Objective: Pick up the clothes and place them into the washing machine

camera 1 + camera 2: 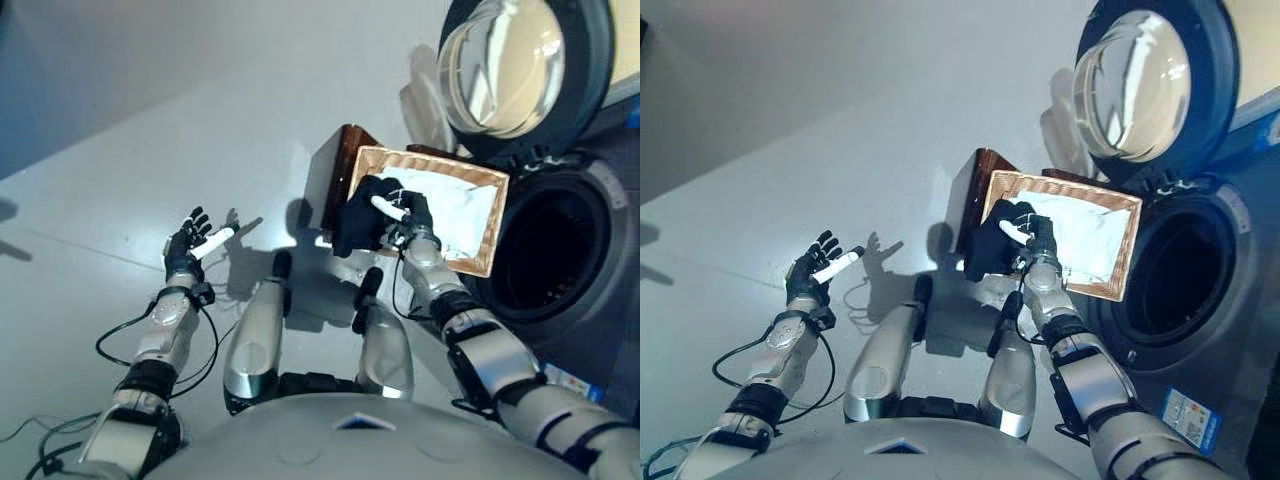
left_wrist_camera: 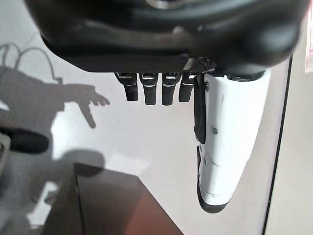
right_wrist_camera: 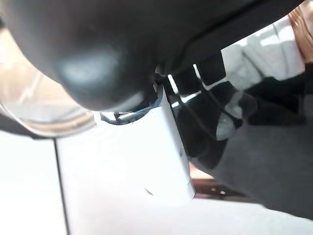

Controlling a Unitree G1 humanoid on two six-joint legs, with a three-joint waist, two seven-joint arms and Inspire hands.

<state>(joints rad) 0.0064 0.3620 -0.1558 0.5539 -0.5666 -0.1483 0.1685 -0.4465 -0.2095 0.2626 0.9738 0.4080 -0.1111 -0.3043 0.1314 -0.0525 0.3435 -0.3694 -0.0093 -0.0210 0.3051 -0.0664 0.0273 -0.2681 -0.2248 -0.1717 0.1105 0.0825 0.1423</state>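
A dark garment [image 1: 352, 232] is seen hanging over the near-left edge of a brown basket [image 1: 488, 222], with white clothes [image 1: 455, 205] lying inside the basket to its right. The right robot hand [image 1: 400, 212] is placed on top of the dark garment, its white-covered thumb laid across it. In the right wrist view dark cloth is shown bunched against the fingers, but whether they are clenched round it or only resting on it cannot be told.

The basket is set on a dark brown wooden stand just left of the washing machine drum [image 1: 550, 250], whose round opening is dark and unobstructed. The washing machine door [image 1: 520, 70] is swung fully open, standing beyond the basket and above the drum.

The left robot hand [image 1: 190, 245] is held well to the left over bare floor [image 1: 150, 150], fingers relaxed and holding nothing.

The step in hand is judged to be the gripping of the dark garment. It would be done well if a thick fold were gathered fully between fingers and thumb before any lift, so that the cloth is not pinched by a thin edge and dropped. The garment should then be raised clear of the basket rim, so the basket is not dragged along, and carried rightward into the drum mouth, with trailing ends kept off the door seal.
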